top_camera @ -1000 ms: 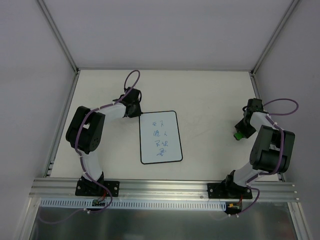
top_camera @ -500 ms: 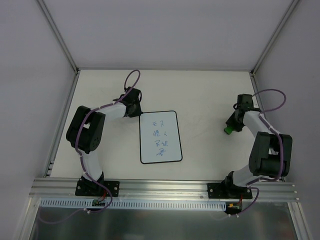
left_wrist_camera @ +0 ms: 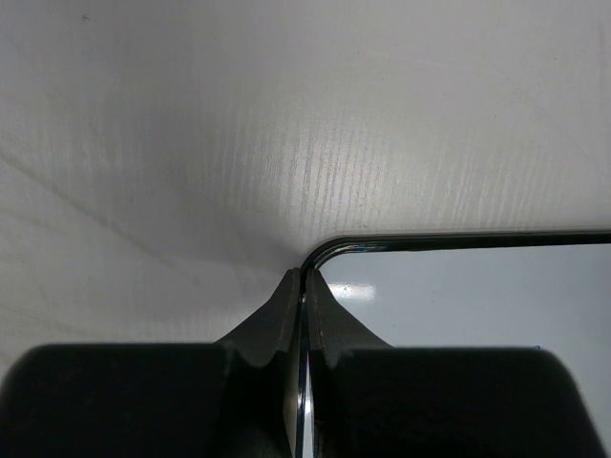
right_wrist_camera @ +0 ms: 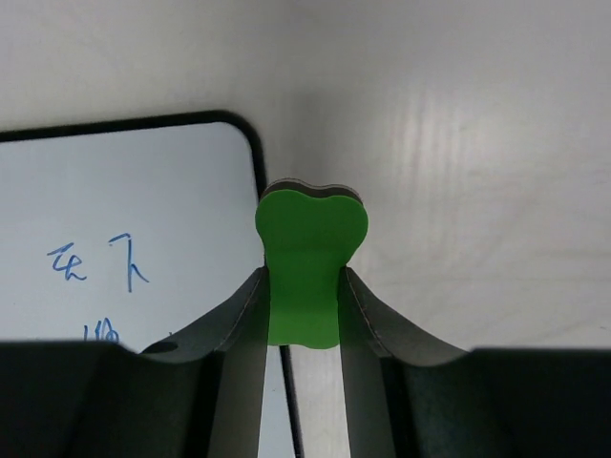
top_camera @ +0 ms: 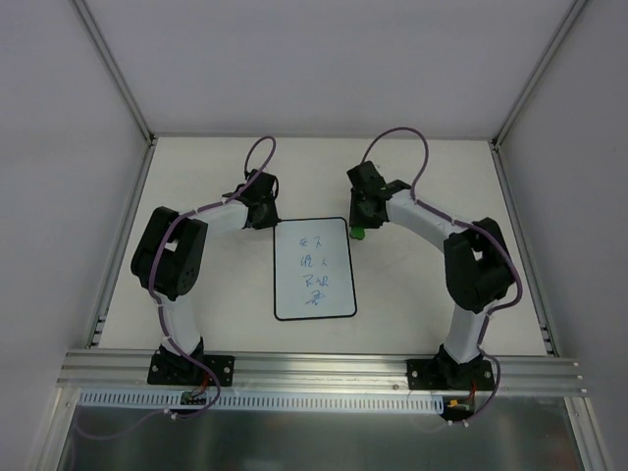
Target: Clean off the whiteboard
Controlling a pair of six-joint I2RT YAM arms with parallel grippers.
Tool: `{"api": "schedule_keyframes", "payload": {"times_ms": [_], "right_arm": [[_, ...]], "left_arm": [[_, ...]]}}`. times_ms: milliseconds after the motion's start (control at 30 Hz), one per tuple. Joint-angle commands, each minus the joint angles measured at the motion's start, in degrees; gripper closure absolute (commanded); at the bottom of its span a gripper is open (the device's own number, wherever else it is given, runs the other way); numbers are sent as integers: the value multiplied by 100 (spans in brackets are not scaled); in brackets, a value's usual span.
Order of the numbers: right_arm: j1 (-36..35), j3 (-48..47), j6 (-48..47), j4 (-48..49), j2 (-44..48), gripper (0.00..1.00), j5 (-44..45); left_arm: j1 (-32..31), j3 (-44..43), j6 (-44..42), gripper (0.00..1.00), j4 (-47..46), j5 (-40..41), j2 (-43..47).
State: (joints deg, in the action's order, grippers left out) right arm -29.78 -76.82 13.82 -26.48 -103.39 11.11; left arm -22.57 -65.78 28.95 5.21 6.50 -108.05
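Observation:
The whiteboard (top_camera: 316, 294) lies flat mid-table with blue handwritten marks on it. My left gripper (top_camera: 267, 220) is at its far left corner, and in the left wrist view (left_wrist_camera: 304, 286) it is shut on the thin black edge of the whiteboard (left_wrist_camera: 477, 296). My right gripper (top_camera: 358, 226) is shut on a green eraser (top_camera: 359, 234) just off the board's far right corner. In the right wrist view the green eraser (right_wrist_camera: 310, 250) sits between the fingers of the right gripper (right_wrist_camera: 304, 286), over the border of the whiteboard (right_wrist_camera: 143, 191), whose marks show at lower left.
White walls and a metal frame (top_camera: 123, 88) enclose the table on three sides. An aluminium rail (top_camera: 314, 365) with both arm bases runs along the near edge.
My right arm has swung left across the table with the green eraser, from the right side to the board's far right corner. The left arm has not moved.

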Motion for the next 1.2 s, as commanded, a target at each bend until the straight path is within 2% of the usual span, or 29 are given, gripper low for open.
{"api": "schedule_keyframes", "payload": {"times_ms": [0, 433, 667, 700, 733, 800, 833, 900, 1033, 1167], "right_arm": [[-326, -482, -20, -340, -495, 95, 75], [-1389, -1933, 67, -779, -1938, 95, 101], [-1487, -1688, 305, -824, -1983, 97, 329], [-1469, -1618, 331, -815, -1905, 97, 391], [-1408, -1539, 366, -815, -1852, 97, 461], [-1329, -1284, 498, -815, -1729, 98, 479], [-1259, -1205, 507, -806, -1693, 98, 479], [-1215, -1055, 507, -815, -1640, 98, 497], [-1144, -932, 498, -789, -1579, 98, 506], [-1109, -905, 507, -710, -1570, 98, 462]], "left_arm": [[-37, 100, -179, 100, 525, -8, -383], [-46, 144, 181, 100, 560, -632, -506], [-46, 328, 374, 99, 560, -844, -279], [-46, 364, 375, 95, 560, -826, -217], [-46, 399, 375, 85, 568, -783, -138], [-37, 522, 366, 78, 577, -721, 99], [-46, 592, 374, 69, 577, -694, 204], [-46, 794, 392, 60, 595, -677, 486], [-81, 1137, 410, 59, 665, -712, 899], [-379, 1470, 445, 59, 727, -712, 1181]]}}
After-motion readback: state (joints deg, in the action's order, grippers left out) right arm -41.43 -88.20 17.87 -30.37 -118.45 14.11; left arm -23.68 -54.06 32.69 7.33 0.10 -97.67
